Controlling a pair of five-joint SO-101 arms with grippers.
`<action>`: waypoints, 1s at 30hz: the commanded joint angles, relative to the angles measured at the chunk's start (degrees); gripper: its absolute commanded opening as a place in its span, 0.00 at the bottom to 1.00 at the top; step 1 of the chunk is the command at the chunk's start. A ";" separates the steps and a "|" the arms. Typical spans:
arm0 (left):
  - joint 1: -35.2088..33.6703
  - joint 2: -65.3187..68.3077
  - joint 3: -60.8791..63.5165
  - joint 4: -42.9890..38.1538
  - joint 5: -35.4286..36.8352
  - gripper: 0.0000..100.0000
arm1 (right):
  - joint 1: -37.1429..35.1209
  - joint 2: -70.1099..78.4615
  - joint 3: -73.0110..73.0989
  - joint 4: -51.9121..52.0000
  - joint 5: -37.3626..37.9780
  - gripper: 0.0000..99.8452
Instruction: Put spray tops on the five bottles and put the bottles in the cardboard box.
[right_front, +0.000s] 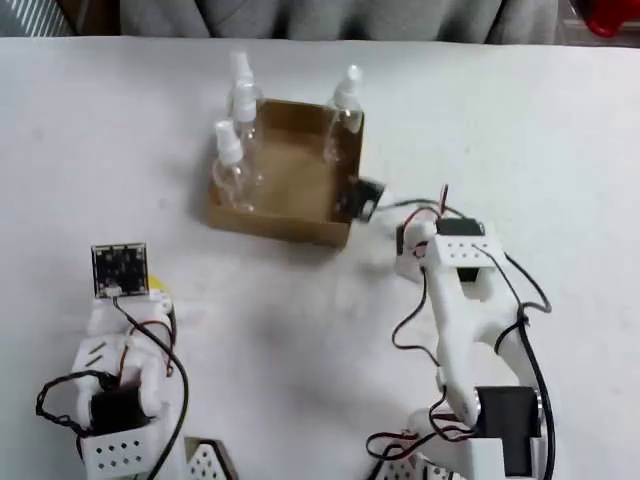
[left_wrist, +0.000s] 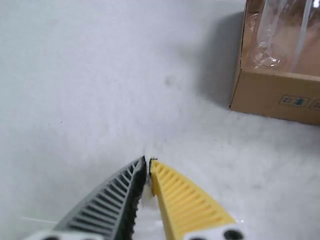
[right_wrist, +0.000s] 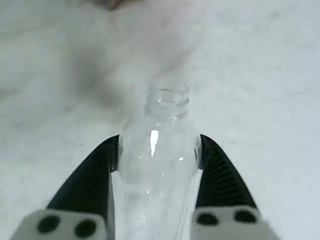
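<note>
Right gripper (right_wrist: 159, 144) is pinching the fifth bottle (right_wrist: 159, 120) across its body, one black finger on each side. The neck is bare, threads exposed. The bottle's long axis runs in line with the fingers, neck leading away from the wrist. From above, that gripper sits just beside the near-right corner of the cardboard box (right_front: 285, 230), outside it, so the box lies ahead of it and to the robot's left. The right arm is clearly the nearer one to the box. Left gripper (left_wrist: 148, 162) is pressed together on nothing, tips low by the table (right_front: 520, 120), well apart from the box, with the box's side wall ahead of it. Count: one box, five bottles. Four capped bottles (right_front: 345, 115) stand upright inside (two at the far-left corner overlap, so I count them by their spray tops (right_front: 240, 68)), three along the left side and one at the far-right corner. One uncapped bottle is in the gripper. My read: four of five are done. The last needs a top first, then a short swing left over the rim into the near-right part of the box.
</note>
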 joint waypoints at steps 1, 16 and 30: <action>-0.22 -0.84 0.00 -0.88 -0.70 0.02 | 1.45 -0.92 -7.21 5.85 -11.43 0.01; -0.40 -0.84 0.00 -0.62 -0.70 0.02 | 1.63 -0.84 -14.86 23.69 -50.73 0.01; -0.57 -0.84 -0.70 -0.62 -0.62 0.02 | 1.10 -0.66 -0.62 2.68 -55.56 0.01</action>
